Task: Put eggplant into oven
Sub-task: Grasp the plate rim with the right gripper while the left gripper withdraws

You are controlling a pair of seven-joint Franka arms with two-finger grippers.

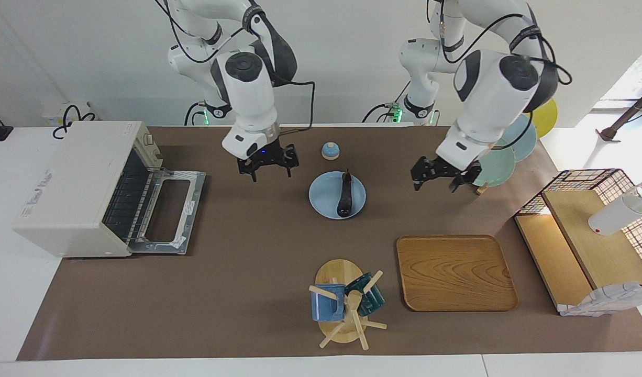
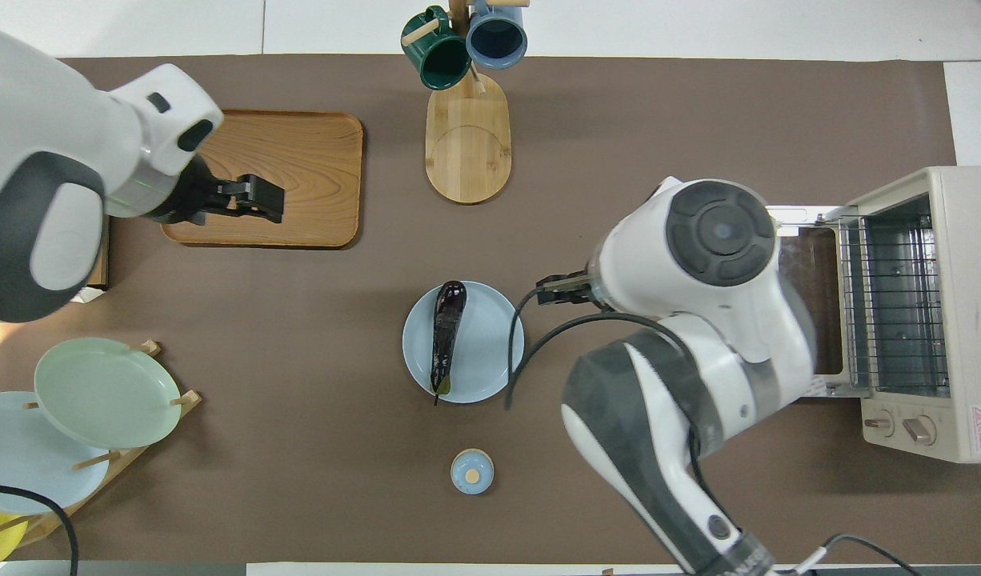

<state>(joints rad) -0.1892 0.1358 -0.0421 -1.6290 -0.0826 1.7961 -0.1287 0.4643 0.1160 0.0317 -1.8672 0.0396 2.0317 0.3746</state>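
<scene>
I have both pincers up in the air and holding nothing. The right pincer [image 1: 267,163] hangs with its fingers spread over bare table between the oven [image 1: 85,188] and the blue plate [image 1: 326,204]. The left pincer [image 1: 440,177] is also spread wide, up near the wooden tray, and is moving.

The eggplant [image 1: 346,195] lies lengthwise on the blue plate mid-table, well apart from the oven, whose door [image 1: 169,212] is folded down flat with the wire rack [image 1: 124,201] exposed.

My worries from here, 3 of them: the skin looks glossy and rounded, so a pinch off its middle could let it roll or slip out. Pressing down on it could skid the plate. On the carry, the dangling ends could catch the lowered door or the rack's front edge.
</scene>
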